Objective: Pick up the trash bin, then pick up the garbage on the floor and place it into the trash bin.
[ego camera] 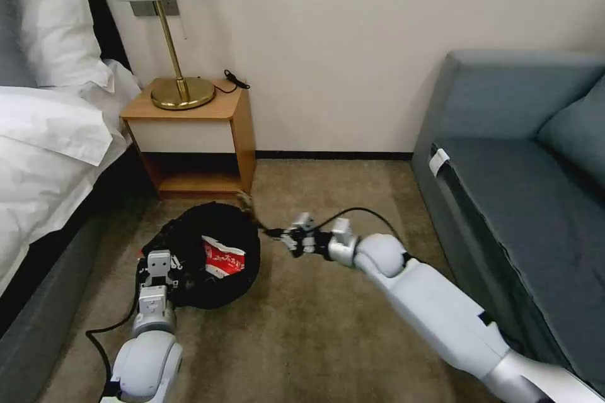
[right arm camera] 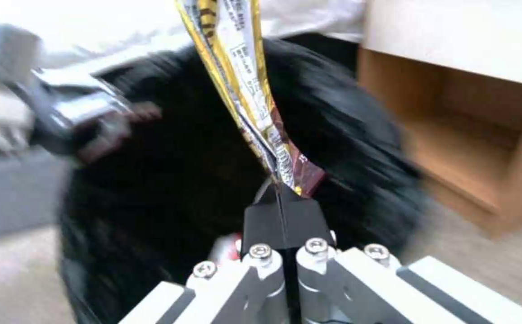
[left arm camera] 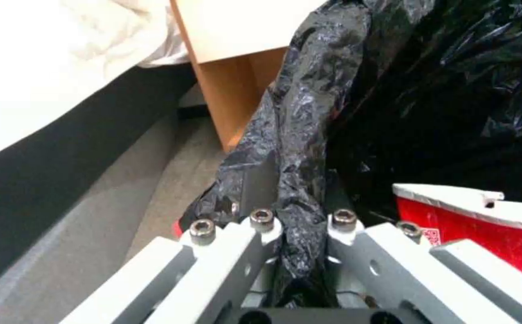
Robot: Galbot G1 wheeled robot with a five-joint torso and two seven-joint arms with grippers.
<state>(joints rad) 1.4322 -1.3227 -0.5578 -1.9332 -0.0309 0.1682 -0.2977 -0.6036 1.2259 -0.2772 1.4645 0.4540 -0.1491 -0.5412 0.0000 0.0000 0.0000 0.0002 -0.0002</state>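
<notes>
The trash bin, lined with a crinkly black bag, sits tilted low over the carpet. My left gripper is shut on the rim of the bag at the bin's near left side. A crushed red-and-white cup lies inside the bin, also visible as the cup beside the left fingers. My right gripper reaches in from the right and is shut on the shiny yellowish snack wrapper, which hangs at the bin's far right rim as a thin strip.
A wooden nightstand with a brass lamp stands just behind the bin. The bed runs along the left and a grey-blue sofa along the right. Open carpet lies between them.
</notes>
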